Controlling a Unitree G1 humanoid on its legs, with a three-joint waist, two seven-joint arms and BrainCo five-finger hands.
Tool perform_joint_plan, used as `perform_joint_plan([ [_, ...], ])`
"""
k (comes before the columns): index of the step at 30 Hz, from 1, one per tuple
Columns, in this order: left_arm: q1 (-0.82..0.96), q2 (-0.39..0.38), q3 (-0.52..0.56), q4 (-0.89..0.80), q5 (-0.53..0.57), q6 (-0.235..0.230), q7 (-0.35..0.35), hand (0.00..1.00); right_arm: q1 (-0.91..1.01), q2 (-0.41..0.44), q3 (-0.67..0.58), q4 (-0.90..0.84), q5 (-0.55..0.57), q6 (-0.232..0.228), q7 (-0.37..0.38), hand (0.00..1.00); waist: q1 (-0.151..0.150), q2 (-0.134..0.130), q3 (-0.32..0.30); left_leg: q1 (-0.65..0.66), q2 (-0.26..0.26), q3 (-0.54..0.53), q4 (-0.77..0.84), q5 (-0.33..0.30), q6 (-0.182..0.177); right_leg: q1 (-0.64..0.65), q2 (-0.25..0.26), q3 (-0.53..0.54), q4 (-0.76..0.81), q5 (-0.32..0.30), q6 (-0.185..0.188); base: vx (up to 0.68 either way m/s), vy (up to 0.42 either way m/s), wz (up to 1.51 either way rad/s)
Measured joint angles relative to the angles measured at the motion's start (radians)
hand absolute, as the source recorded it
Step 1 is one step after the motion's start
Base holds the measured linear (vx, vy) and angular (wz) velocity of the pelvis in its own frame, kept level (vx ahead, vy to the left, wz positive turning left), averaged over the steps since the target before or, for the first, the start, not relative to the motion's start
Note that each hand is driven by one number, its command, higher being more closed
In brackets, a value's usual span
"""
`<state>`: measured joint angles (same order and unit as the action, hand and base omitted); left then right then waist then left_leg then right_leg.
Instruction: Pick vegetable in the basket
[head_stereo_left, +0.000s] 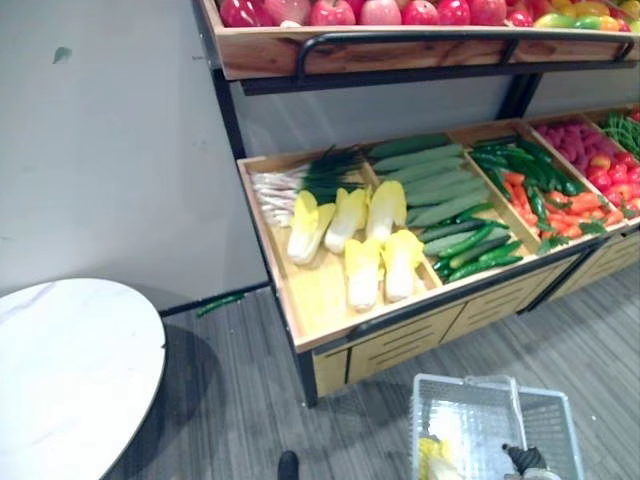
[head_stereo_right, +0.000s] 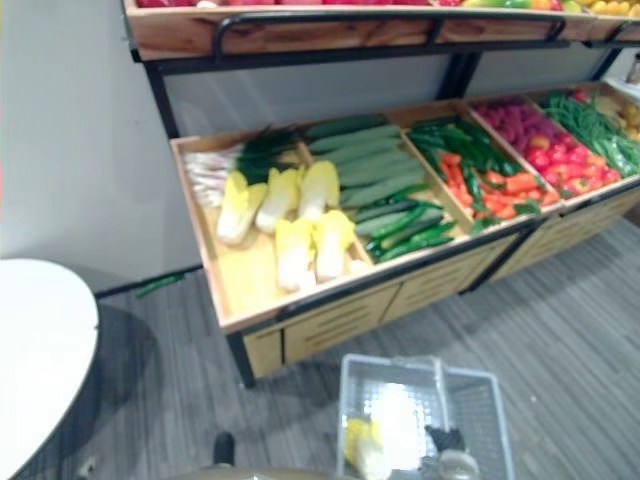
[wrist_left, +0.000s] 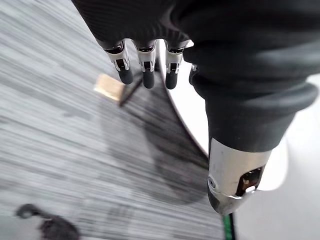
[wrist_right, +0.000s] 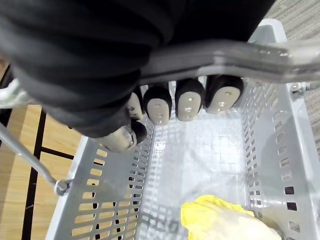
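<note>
A grey plastic basket (head_stereo_left: 445, 400) hangs low in front of the vegetable stand. Its handle (wrist_right: 260, 55) lies across my right hand (wrist_right: 187, 102), whose fingers curl round it. One yellow-white Chinese cabbage (wrist_right: 225, 222) lies on the basket's floor. More Chinese cabbages (head_stereo_left: 350, 230) rest in the wooden tray at the stand's left end, with leeks (head_stereo_left: 300, 185) behind them and cucumbers (head_stereo_left: 470, 245) to their right. My left hand (wrist_left: 145, 70) hangs over the grey floor beside the round table, its fingers straight and holding nothing.
A round white table (head_stereo_left: 60, 360) stands at the lower left. A green cucumber (head_stereo_left: 220, 303) lies on the floor by the wall. Carrots and peppers (head_stereo_left: 545, 195) fill trays farther right. An upper shelf (head_stereo_left: 380, 50) of apples overhangs the trays.
</note>
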<state>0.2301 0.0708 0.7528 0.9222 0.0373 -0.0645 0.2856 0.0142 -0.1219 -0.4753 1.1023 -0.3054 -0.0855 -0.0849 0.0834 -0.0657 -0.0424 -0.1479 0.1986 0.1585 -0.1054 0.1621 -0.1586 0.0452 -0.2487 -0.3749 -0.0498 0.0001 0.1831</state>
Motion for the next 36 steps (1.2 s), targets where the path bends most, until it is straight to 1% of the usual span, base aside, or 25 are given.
perform_joint_plan([
  [2, 0.006, -0.017, 0.0, 0.067, 0.102, 0.026, 0.016, 0.0, -0.013, 0.026, 0.0, 0.018, 0.001, 0.0, -0.003, 1.0, -0.001, 0.0, 0.0, 0.004, 0.001, 0.006, 0.0, -0.004, 0.0, -0.001, 0.0, 0.005, 0.0, -0.002, 0.0, 0.04, -0.017, -0.07],
  [5, 0.011, -0.034, -0.031, 0.103, 0.144, 0.046, 0.018, 0.0, -0.025, 0.048, 0.015, 0.024, 0.012, -0.011, -0.013, 1.0, -0.001, -0.002, 0.001, 0.035, 0.005, 0.038, 0.0, -0.017, -0.007, 0.002, -0.001, 0.039, 0.003, -0.004, -0.002, 0.05, -0.02, -0.29],
  [7, 0.005, -0.035, -0.079, 0.108, 0.145, 0.047, 0.012, 0.0, -0.028, 0.049, 0.022, 0.036, 0.035, -0.013, -0.021, 1.0, -0.002, -0.005, 0.004, 0.047, 0.007, 0.047, 0.0, -0.022, -0.013, 0.006, -0.001, 0.047, 0.003, -0.005, -0.004, 0.06, -0.028, -0.16],
  [9, -0.002, -0.032, -0.138, 0.107, 0.175, 0.044, 0.004, 0.0, -0.029, 0.05, 0.032, 0.045, 0.05, -0.013, -0.026, 1.0, -0.012, -0.01, 0.007, 0.059, 0.007, 0.051, 0.0, -0.027, -0.016, 0.014, -0.001, 0.051, 0.003, -0.01, -0.012, 0.05, -0.023, -0.1],
  [13, -0.021, -0.028, -0.287, 0.104, 0.248, 0.02, -0.022, 0.0, -0.021, 0.054, 0.053, 0.046, 0.072, -0.016, -0.039, 1.0, -0.044, -0.025, 0.027, 0.084, 0.007, 0.06, 0.0, -0.04, -0.02, 0.033, -0.002, 0.053, 0.004, -0.011, -0.014, 0.03, -0.019, -0.05],
  [14, -0.02, -0.024, -0.297, 0.1, 0.257, 0.018, -0.026, 0.0, -0.019, 0.054, 0.052, 0.046, 0.072, -0.016, -0.039, 1.0, -0.044, -0.028, 0.032, 0.094, 0.008, 0.068, 0.0, -0.043, -0.021, 0.037, -0.002, 0.056, 0.005, -0.011, -0.014, 0.05, -0.015, -0.2],
  [16, -0.018, -0.005, -0.349, 0.1, 0.289, 0.017, -0.03, 0.0, -0.006, 0.053, 0.028, 0.045, 0.08, -0.023, -0.042, 1.0, -0.051, -0.041, 0.052, 0.13, 0.007, 0.089, 0.007, -0.067, -0.015, 0.047, -0.011, 0.063, 0.034, -0.025, -0.031, 0.06, -0.002, -0.25],
  [17, -0.02, 0.003, -0.369, 0.1, 0.293, 0.017, -0.031, 0.0, -0.003, 0.053, 0.005, 0.043, 0.081, -0.026, -0.043, 1.0, -0.055, -0.041, 0.062, 0.142, 0.006, 0.096, 0.009, -0.075, -0.014, 0.042, -0.017, 0.065, 0.061, -0.027, -0.034, 0.04, 0.018, -0.23],
  [19, -0.033, 0.017, -0.405, 0.098, 0.298, 0.013, -0.033, 0.0, 0.0, 0.054, -0.033, 0.027, 0.089, -0.03, -0.045, 1.0, -0.059, -0.036, 0.099, 0.141, 0.015, 0.112, 0.086, -0.123, -0.007, 0.009, -0.033, 0.082, 0.153, -0.026, -0.036, 0.01, 0.04, -0.4],
  [20, -0.036, 0.025, -0.42, 0.097, 0.301, 0.002, -0.034, 0.0, 0.007, 0.057, -0.04, 0.004, 0.09, -0.034, -0.047, 1.0, -0.06, -0.029, 0.109, 0.131, 0.032, 0.143, 0.151, -0.162, -0.011, -0.035, -0.035, 0.114, 0.214, -0.015, -0.052, -0.02, 0.063, -0.69],
  [21, -0.032, 0.029, -0.428, 0.097, 0.301, -0.001, -0.033, 0.0, 0.01, 0.061, -0.04, -0.005, 0.09, -0.038, -0.048, 1.0, -0.06, -0.026, 0.111, 0.13, 0.042, 0.166, 0.18, -0.178, -0.006, -0.057, -0.03, 0.141, 0.231, -0.002, -0.066, 0.0, 0.113, -1.2],
  [22, -0.028, 0.037, -0.435, 0.098, 0.301, -0.002, -0.031, 0.0, 0.017, 0.066, -0.038, -0.022, 0.09, -0.046, -0.048, 1.0, -0.055, -0.015, 0.113, 0.129, 0.071, 0.224, 0.236, -0.214, 0.0, -0.092, -0.014, 0.192, 0.244, 0.042, -0.08, -0.01, 0.138, -1.55],
  [23, -0.029, 0.045, -0.436, 0.097, 0.306, -0.002, -0.032, 0.0, 0.018, 0.072, -0.034, -0.039, 0.09, -0.052, -0.048, 1.0, -0.055, -0.003, 0.117, 0.136, 0.096, 0.289, 0.278, -0.244, 0.009, -0.127, 0.0, 0.206, 0.237, 0.103, -0.089, -0.03, 0.148, -1.67],
  [24, -0.03, 0.046, -0.435, 0.097, 0.312, -0.002, -0.032, 0.0, 0.017, 0.075, -0.031, -0.05, 0.09, -0.053, -0.048, 1.0, -0.056, -0.005, 0.121, 0.137, 0.105, 0.326, 0.292, -0.257, 0.014, -0.146, 0.006, 0.195, 0.229, 0.141, -0.098, -0.09, 0.16, -1.7],
  [25, -0.04, 0.044, -0.434, 0.094, 0.326, -0.003, -0.033, 0.0, 0.015, 0.073, -0.025, -0.066, 0.09, -0.054, -0.048, 1.0, -0.059, 0.009, 0.126, 0.153, 0.111, 0.395, 0.297, -0.269, 0.035, -0.16, 0.019, 0.152, 0.152, 0.249, -0.141, -0.09, 0.116, -1.58],
  [26, -0.043, 0.035, -0.435, 0.086, 0.33, -0.01, -0.033, 0.0, 0.005, 0.068, -0.02, -0.07, 0.089, -0.054, -0.051, 1.0, -0.053, 0.029, 0.138, 0.162, 0.13, 0.466, 0.278, -0.268, 0.054, -0.155, 0.027, 0.103, 0.092, 0.313, -0.158, -0.14, 0.105, -1.62],
  [27, -0.049, 0.03, -0.435, 0.07, 0.33, -0.015, -0.034, 0.0, -0.011, 0.067, -0.013, -0.073, 0.088, -0.051, -0.045, 1.0, -0.063, 0.026, 0.151, 0.174, 0.126, 0.516, 0.275, -0.27, 0.059, -0.173, -0.003, -0.014, 0.207, 0.217, -0.183, -0.13, 0.087, -1.45],
  [28, -0.048, 0.032, -0.436, 0.052, 0.33, -0.017, -0.034, 0.0, -0.011, 0.067, -0.018, -0.067, 0.09, -0.047, -0.046, 1.0, -0.066, 0.024, 0.153, 0.206, 0.115, 0.571, 0.258, -0.267, 0.063, -0.176, -0.046, -0.141, 0.391, 0.079, -0.199, -0.12, 0.111, -1.38],
  [29, -0.046, 0.034, -0.434, 0.052, 0.328, -0.019, -0.035, 0.0, -0.006, 0.067, -0.026, -0.061, 0.088, -0.045, -0.05, 1.0, -0.067, 0.025, 0.153, 0.237, 0.107, 0.625, 0.241, -0.262, 0.069, -0.144, -0.075, -0.231, 0.487, 0.008, -0.209, -0.07, 0.094, -1.22],
  [31, -0.041, 0.037, -0.434, 0.053, 0.325, -0.019, -0.037, 0.0, -0.003, 0.067, -0.017, -0.059, 0.072, -0.045, -0.048, 1.0, -0.066, 0.024, 0.152, 0.248, 0.104, 0.684, 0.241, -0.26, 0.068, -0.103, -0.098, -0.297, 0.518, -0.037, -0.201, -0.08, -0.022, -1.06],
  [32, -0.042, 0.036, -0.433, 0.053, 0.318, -0.019, -0.043, 0.0, -0.008, 0.067, -0.016, -0.054, 0.067, -0.041, -0.047, 1.0, -0.064, 0.02, 0.155, 0.253, 0.098, 0.728, 0.243, -0.252, 0.07, -0.091, -0.11, -0.308, 0.494, -0.05, -0.181, -0.07, -0.151, -1.19],
  [33, -0.045, 0.038, -0.431, 0.055, 0.317, -0.018, -0.053, 0.0, -0.022, 0.064, -0.016, -0.05, 0.067, -0.028, -0.045, 1.0, -0.065, 0.014, 0.161, 0.257, 0.096, 0.761, 0.245, -0.238, 0.072, -0.094, -0.088, -0.308, 0.444, -0.062, -0.167, -0.04, -0.18, -0.99],
  [34, -0.047, 0.031, -0.432, 0.055, 0.317, -0.019, -0.057, 0.0, -0.024, 0.058, -0.018, -0.049, 0.067, -0.024, -0.046, 1.0, -0.066, 0.026, 0.166, 0.257, 0.098, 0.769, 0.237, -0.23, 0.067, -0.095, -0.073, -0.301, 0.418, -0.063, -0.166, -0.1, -0.222, -0.7],
  [35, -0.052, 0.005, -0.433, 0.055, 0.317, -0.02, -0.059, 0.0, -0.023, 0.046, -0.021, -0.048, 0.068, -0.02, -0.049, 1.0, -0.075, 0.05, 0.17, 0.256, 0.098, 0.78, 0.216, -0.21, 0.062, -0.096, -0.043, -0.286, 0.369, -0.064, -0.165, -0.11, -0.21, -0.46],
  [36, -0.054, -0.015, -0.434, 0.056, 0.317, -0.02, -0.061, 0.0, -0.024, 0.04, -0.025, -0.047, 0.068, -0.016, -0.052, 1.0, -0.081, 0.057, 0.171, 0.249, 0.098, 0.797, 0.21, -0.198, 0.058, -0.102, -0.023, -0.264, 0.328, -0.075, -0.142, -0.11, -0.204, -0.44],
])
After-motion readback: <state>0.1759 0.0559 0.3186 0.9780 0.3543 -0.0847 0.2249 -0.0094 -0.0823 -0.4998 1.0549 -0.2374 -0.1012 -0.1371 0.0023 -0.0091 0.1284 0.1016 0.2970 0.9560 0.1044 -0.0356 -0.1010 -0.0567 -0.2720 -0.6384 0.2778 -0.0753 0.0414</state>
